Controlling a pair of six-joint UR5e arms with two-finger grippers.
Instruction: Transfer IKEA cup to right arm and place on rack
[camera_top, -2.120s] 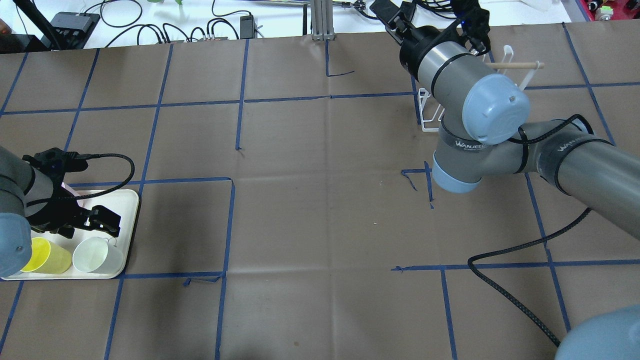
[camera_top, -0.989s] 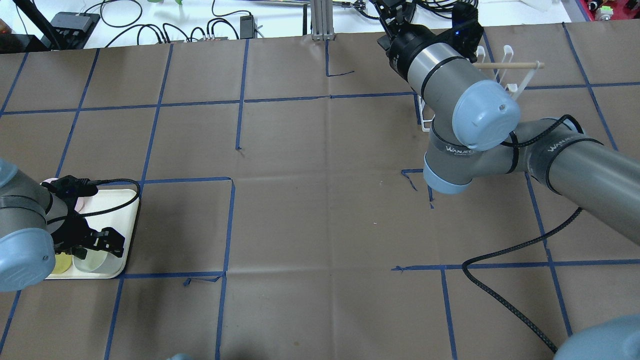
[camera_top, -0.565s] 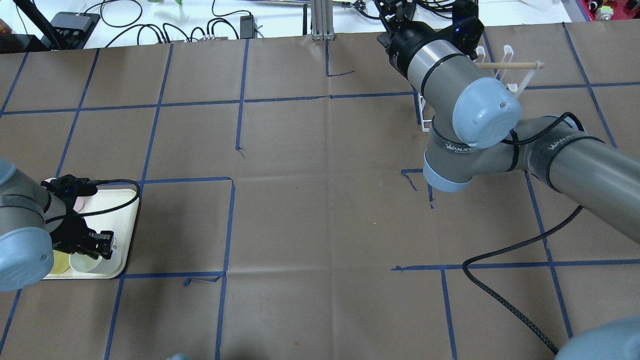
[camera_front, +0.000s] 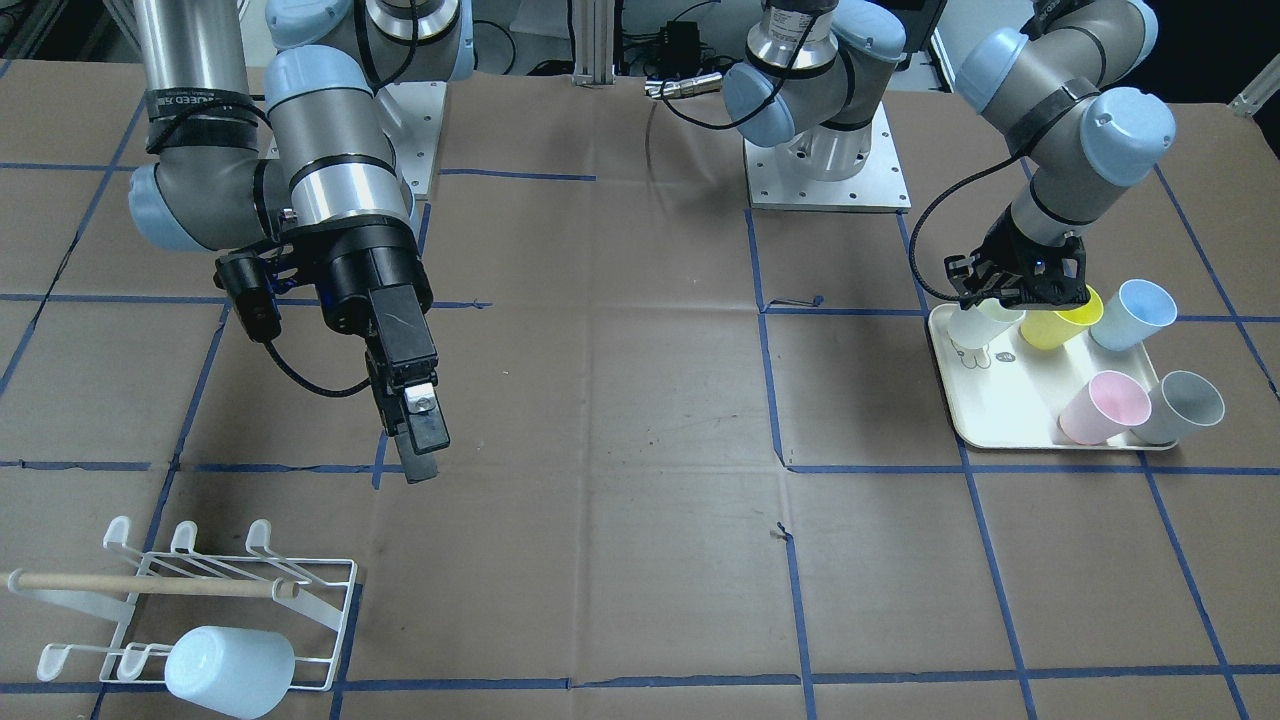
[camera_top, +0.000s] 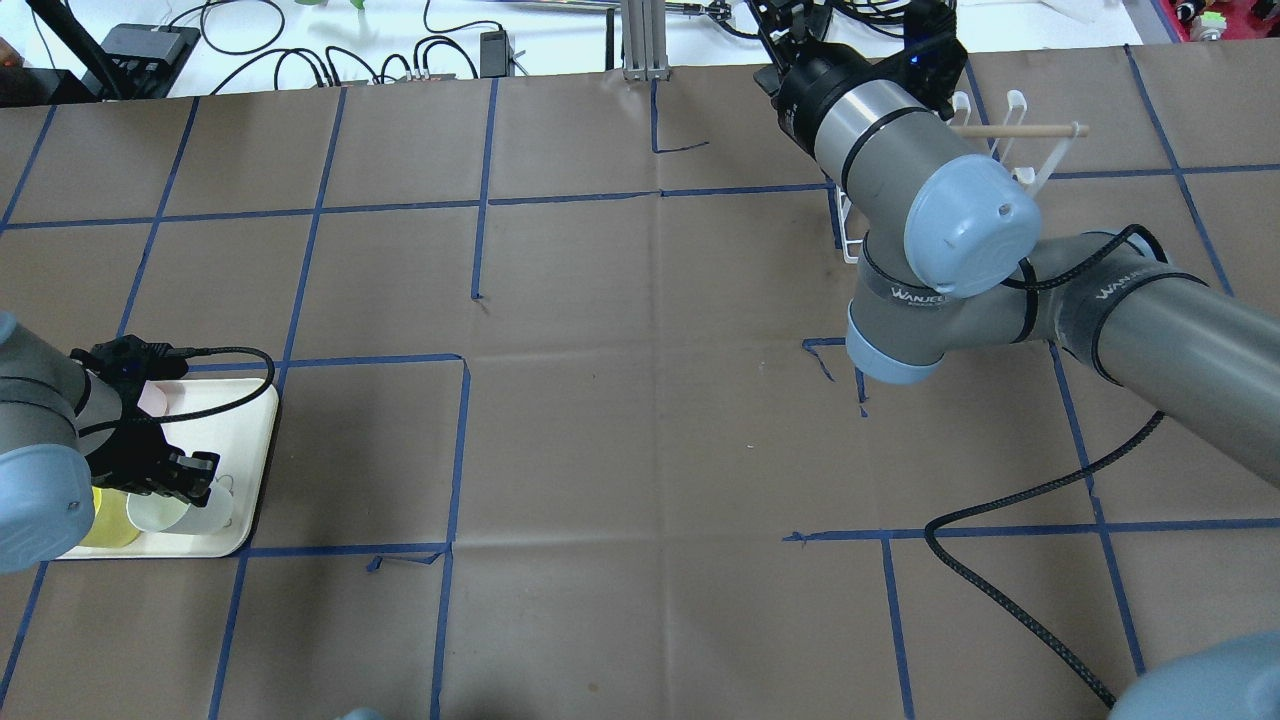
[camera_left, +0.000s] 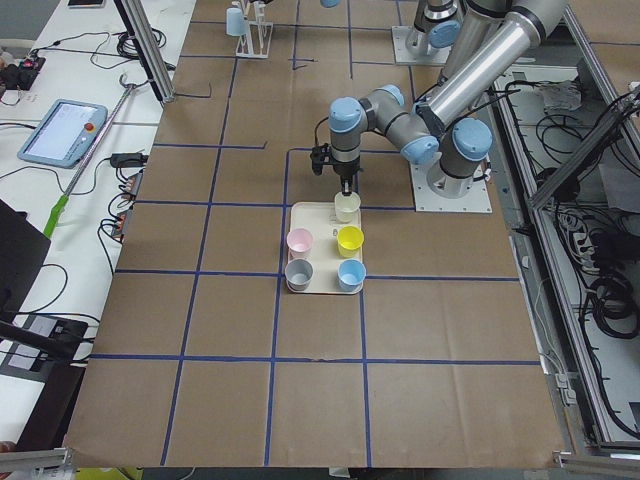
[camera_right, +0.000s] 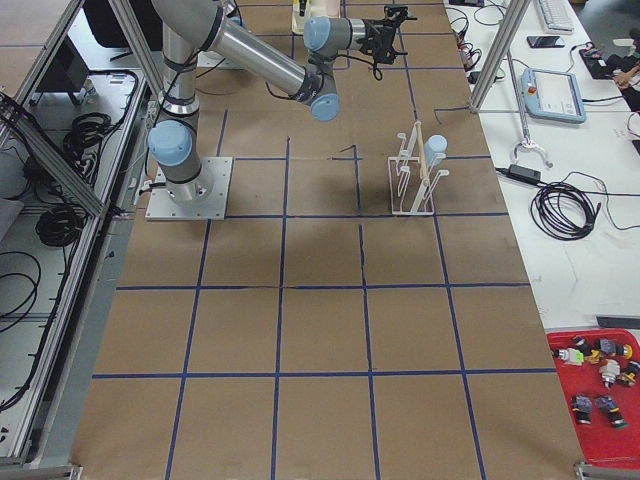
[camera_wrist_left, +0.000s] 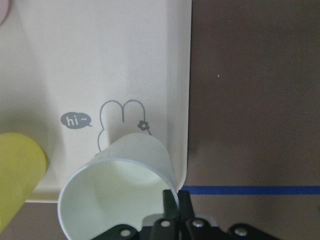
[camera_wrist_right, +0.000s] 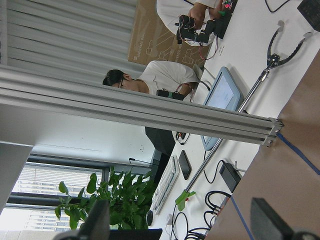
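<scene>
— What blocks the white wire rack (camera_front: 300, 561)?
— A pale-blue plastic cup (camera_front: 230, 670) caps one prong in its row farther from the robot, and a light wooden dowel (camera_front: 150, 585) lies across it. The other prongs stand bare.

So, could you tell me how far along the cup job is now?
Done: one blue cup sits on the rack. In hand: the left gripper is shut on the white cup, at its rim, at the tray. Left: lifting it, passing it to the open right gripper, and racking it.
</scene>
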